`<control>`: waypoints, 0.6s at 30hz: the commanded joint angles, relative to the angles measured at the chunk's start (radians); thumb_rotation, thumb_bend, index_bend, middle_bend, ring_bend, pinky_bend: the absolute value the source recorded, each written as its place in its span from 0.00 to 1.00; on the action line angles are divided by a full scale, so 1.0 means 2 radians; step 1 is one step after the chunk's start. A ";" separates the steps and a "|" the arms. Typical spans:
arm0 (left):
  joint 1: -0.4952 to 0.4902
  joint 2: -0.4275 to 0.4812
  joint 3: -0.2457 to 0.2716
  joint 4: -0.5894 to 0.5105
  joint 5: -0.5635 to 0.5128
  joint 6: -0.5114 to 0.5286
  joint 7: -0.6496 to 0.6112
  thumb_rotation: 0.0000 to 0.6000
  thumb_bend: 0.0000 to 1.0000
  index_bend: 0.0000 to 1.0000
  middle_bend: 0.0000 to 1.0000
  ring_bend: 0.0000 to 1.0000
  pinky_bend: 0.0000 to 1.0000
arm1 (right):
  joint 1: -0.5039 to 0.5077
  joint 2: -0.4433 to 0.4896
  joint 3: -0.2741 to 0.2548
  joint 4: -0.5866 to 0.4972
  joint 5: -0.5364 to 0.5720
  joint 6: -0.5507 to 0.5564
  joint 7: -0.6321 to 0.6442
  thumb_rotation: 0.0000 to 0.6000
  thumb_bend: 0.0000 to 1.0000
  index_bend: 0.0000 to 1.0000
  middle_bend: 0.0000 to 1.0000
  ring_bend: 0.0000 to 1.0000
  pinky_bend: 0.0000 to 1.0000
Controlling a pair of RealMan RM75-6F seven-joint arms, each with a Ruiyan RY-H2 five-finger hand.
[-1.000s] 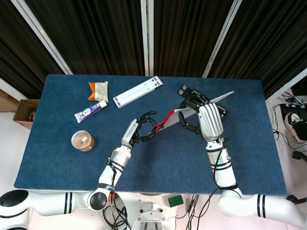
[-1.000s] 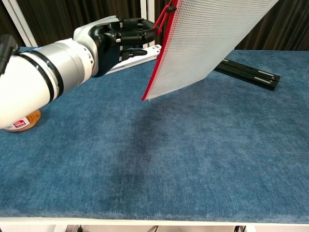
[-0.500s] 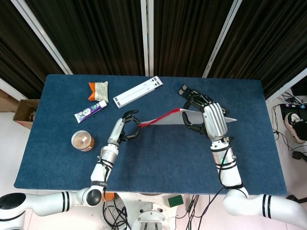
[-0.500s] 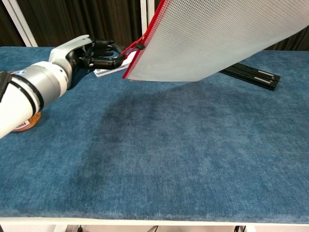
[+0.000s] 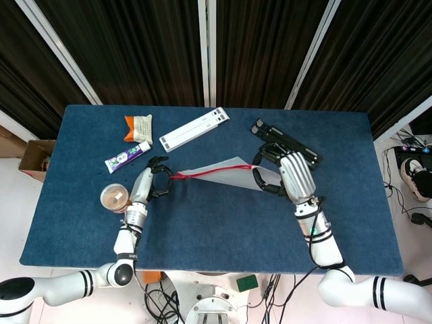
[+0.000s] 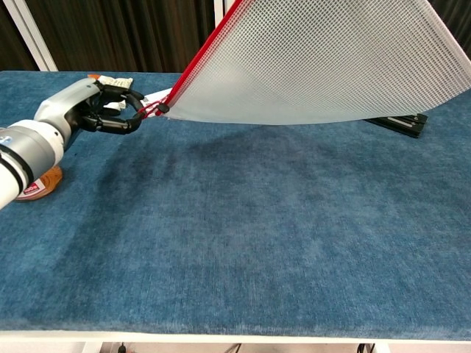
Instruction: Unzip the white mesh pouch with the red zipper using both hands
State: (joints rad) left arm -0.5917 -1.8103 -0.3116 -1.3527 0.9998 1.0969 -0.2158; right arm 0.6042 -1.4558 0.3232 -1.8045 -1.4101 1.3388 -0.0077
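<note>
White mesh pouch (image 6: 316, 66) stretched above the blue tabletop (image 5: 216, 223).
The left hand (image 5: 150, 183) pinches the red zipper (image 5: 202, 173) pull; the right hand (image 5: 287, 174) grips the pouch's far end.

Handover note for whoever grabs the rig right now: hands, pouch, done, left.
Left hand: pinches the red zipper pull, arm stretched out to the left.
Right hand: grips the far end of the white mesh pouch, holding it up off the blue table.
Pouch: hangs taut between the two hands above mid-table, red zipper along its edge.
Done: both grips set, pull drawn out leftward.
Left: I cannot tell whether the zip is fully open; check it, then set the pouch down and let go.
</note>
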 commanded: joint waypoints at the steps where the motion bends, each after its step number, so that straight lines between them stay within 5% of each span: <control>1: 0.004 -0.003 0.006 0.017 0.005 0.000 0.010 1.00 0.51 0.62 0.16 0.00 0.09 | -0.001 0.001 -0.002 0.001 -0.001 -0.001 0.001 1.00 0.54 0.80 0.57 0.34 0.44; 18: 0.026 -0.006 0.009 0.060 0.012 -0.005 0.015 1.00 0.51 0.62 0.16 0.00 0.09 | -0.013 0.020 -0.014 -0.011 -0.010 0.002 0.001 1.00 0.54 0.80 0.57 0.34 0.44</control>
State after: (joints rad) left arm -0.5419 -1.8248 -0.2938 -1.2311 1.0220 1.0873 -0.1849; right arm 0.5792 -1.4183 0.2984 -1.8242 -1.4299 1.3451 -0.0028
